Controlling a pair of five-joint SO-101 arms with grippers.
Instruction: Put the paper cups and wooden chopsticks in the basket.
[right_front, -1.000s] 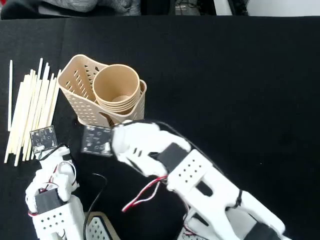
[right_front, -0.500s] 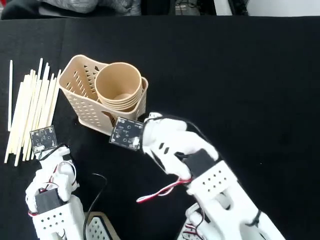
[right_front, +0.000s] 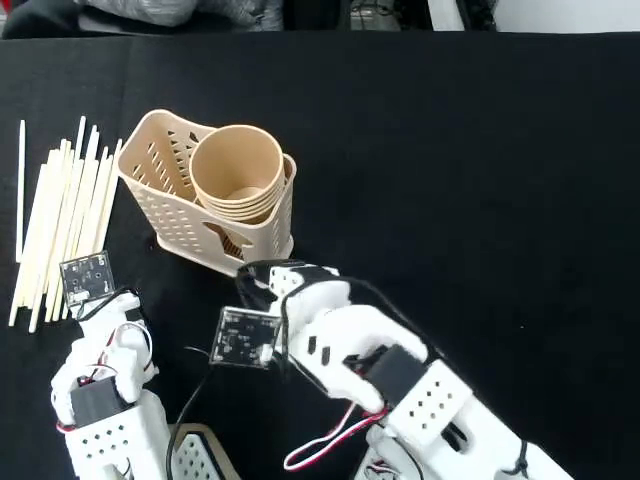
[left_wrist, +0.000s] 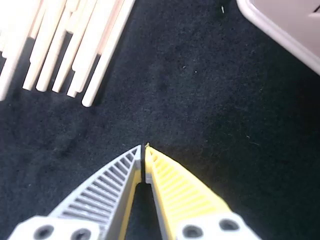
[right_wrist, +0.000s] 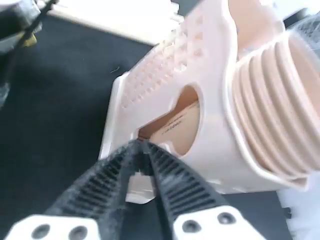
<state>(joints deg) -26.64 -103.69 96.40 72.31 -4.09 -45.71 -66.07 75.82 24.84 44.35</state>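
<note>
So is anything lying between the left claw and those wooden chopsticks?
Nothing visible. Bare black table separates the left gripper from the wooden chopsticks, which lie loose beside the basket.

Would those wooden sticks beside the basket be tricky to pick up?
Probably. The chopsticks look thin, stiff and light, lying flat and close together on the table, so closing on one may nudge its neighbours. Being slender, a stick could pivot in the grip.

A black surface (right_front: 480, 150) carries a perforated beige basket (right_front: 160, 200) at about ten o'clock, with loose wooden chopsticks (right_front: 60, 220) lying just beside it toward nine o'clock.
</note>
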